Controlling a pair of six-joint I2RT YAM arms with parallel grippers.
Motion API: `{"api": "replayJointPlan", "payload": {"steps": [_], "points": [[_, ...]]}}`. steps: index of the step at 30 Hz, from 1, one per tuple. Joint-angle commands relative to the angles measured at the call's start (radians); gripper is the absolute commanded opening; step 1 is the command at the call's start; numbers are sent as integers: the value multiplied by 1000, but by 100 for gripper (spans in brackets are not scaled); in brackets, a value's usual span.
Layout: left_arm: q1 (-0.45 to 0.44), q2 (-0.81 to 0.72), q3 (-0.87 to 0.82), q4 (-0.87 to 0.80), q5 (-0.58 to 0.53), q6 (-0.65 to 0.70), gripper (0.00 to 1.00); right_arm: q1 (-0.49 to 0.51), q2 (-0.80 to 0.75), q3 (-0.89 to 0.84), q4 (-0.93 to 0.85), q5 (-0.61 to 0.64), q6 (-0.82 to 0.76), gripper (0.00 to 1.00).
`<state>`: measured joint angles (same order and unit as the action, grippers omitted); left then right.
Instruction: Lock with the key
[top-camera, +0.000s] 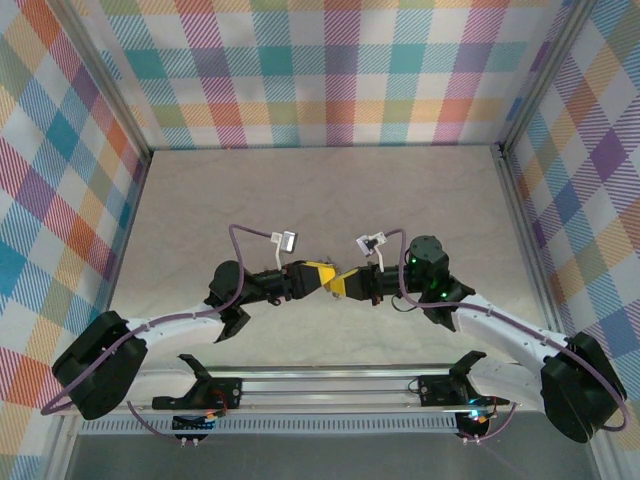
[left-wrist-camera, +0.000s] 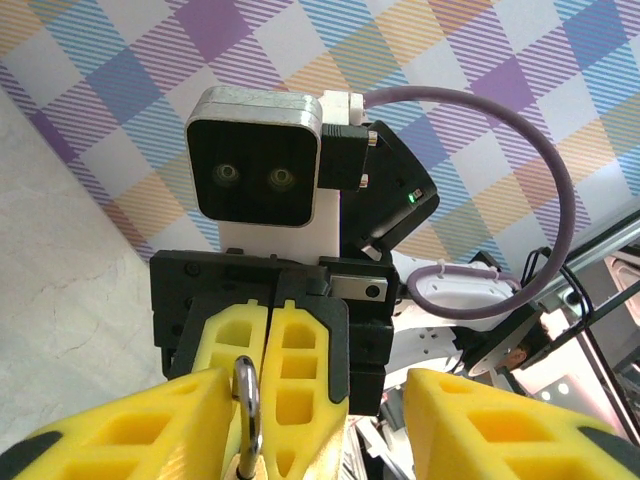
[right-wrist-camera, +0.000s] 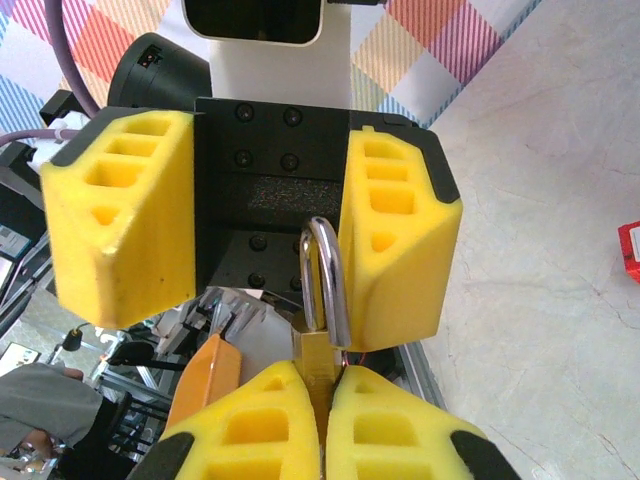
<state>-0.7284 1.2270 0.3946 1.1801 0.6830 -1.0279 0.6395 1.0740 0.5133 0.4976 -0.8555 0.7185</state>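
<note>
A brass padlock (right-wrist-camera: 322, 362) with a steel shackle (right-wrist-camera: 326, 272) hangs in mid-air over the middle of the table. My right gripper (right-wrist-camera: 322, 420) is shut on its brass body, and the shackle points at the left gripper. My left gripper (right-wrist-camera: 268, 235) stands open around the shackle, which lies against one of its yellow fingers (right-wrist-camera: 395, 240), with a wide gap to the other. In the left wrist view the shackle (left-wrist-camera: 247, 400) rises in front of the shut right gripper (left-wrist-camera: 272, 375), between my own spread fingers. From above, both grippers (top-camera: 322, 276) (top-camera: 346, 284) meet tip to tip. The key is out of view.
The pale table (top-camera: 300, 190) is walled by plaid panels on three sides. A small red object (right-wrist-camera: 630, 250) lies on the table at the edge of the right wrist view. A metal rail (top-camera: 320, 385) runs along the near edge between the arm bases.
</note>
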Motion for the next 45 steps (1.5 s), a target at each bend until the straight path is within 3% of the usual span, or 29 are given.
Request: {"api": "replayJointPlan", "payload": {"steps": [1, 7, 12, 19, 25, 30, 36, 41, 45], "points": [[16, -42, -2, 70, 60, 6, 45, -18, -12, 47, -79, 19, -40, 0], [33, -64, 26, 1, 99, 26, 33, -18, -8, 91, -246, 30, -120, 0], [44, -125, 53, -155, 103, 95, 30, -19, 10, 127, -379, 42, -181, 0], [49, -269, 117, -564, 17, 274, 50, -17, -8, 164, -513, 78, -271, 0], [49, -295, 245, -1039, -153, 420, 50, -11, -13, 183, -565, 76, -311, 0], [49, -250, 357, -1298, -244, 499, 55, 26, -14, 204, -621, 108, -364, 0], [47, -162, 458, -1435, -197, 525, 56, 61, -19, 219, -652, 145, -395, 0], [41, -119, 548, -1641, -243, 609, 54, 80, -14, 229, -679, 188, -416, 0], [34, -111, 579, -1697, -247, 621, 54, 91, -8, 240, -699, 216, -434, 0]]}}
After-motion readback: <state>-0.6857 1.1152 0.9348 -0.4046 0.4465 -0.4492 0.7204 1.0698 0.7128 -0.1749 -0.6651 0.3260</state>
